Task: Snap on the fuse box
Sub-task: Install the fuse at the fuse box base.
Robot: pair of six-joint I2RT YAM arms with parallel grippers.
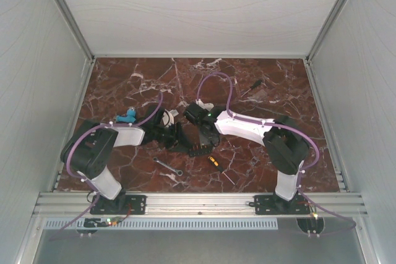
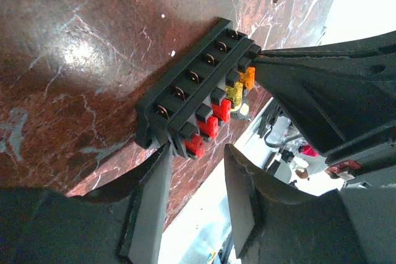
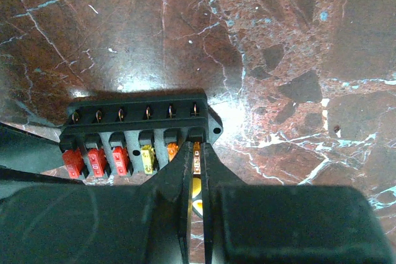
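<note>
The fuse box [image 3: 139,129] lies uncovered on the marble tabletop [image 3: 297,60], between both arms. The right gripper [image 3: 194,156], closed tight, touches its orange-fuse end. The left gripper [image 2: 198,157], half spread, brackets the red-fuse end; whether it clamps is unclear. Best to steady the base squarely, then press the end orange fuse down evenly.

black fuse box [image 3: 136,122], red-veined marble table [image 3: 278,60]

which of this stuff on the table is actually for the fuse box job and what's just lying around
For the job:
- fuse box
- left gripper
- right gripper

Just lying about:
- yellow-and-black screwdriver
- silver wrench
- small blue item
</note>
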